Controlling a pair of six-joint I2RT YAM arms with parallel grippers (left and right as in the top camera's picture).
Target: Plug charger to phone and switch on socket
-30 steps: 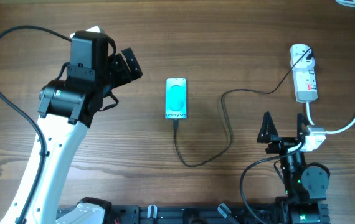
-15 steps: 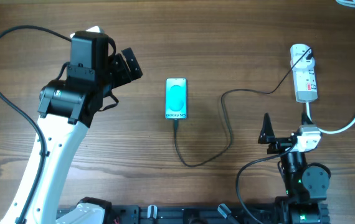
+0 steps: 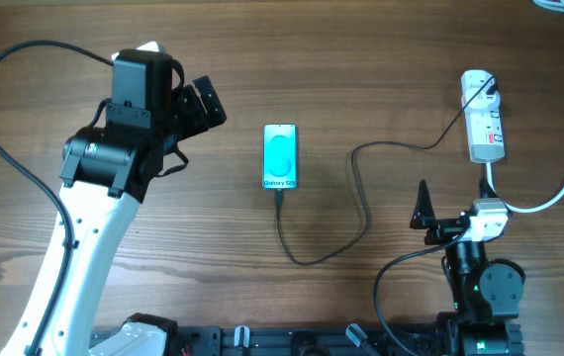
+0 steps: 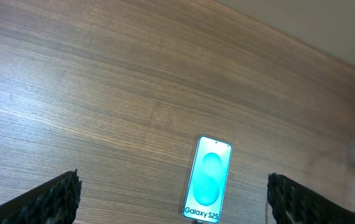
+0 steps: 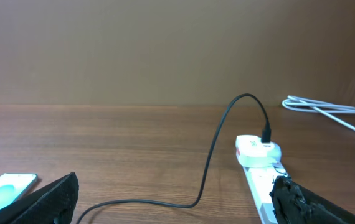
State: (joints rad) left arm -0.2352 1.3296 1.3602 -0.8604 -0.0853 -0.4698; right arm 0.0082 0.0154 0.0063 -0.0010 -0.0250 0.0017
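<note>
Overhead, the phone lies mid-worktop, the charger apparently plugged in at its 6 o'clock edge and curling to the socket at 3 o'clock. The left fingers and right fingers are spread wide, holding nothing.

My left arm is a long white link topped by a black joint housing and a boxy black wrist block at its 12 o'clock end. A thin black cable loops out toward 9 o'clock. My right arm is compact and black, with a white block at the wrist. My left gripper and right gripper both have black fingers with ridged faces.
</note>
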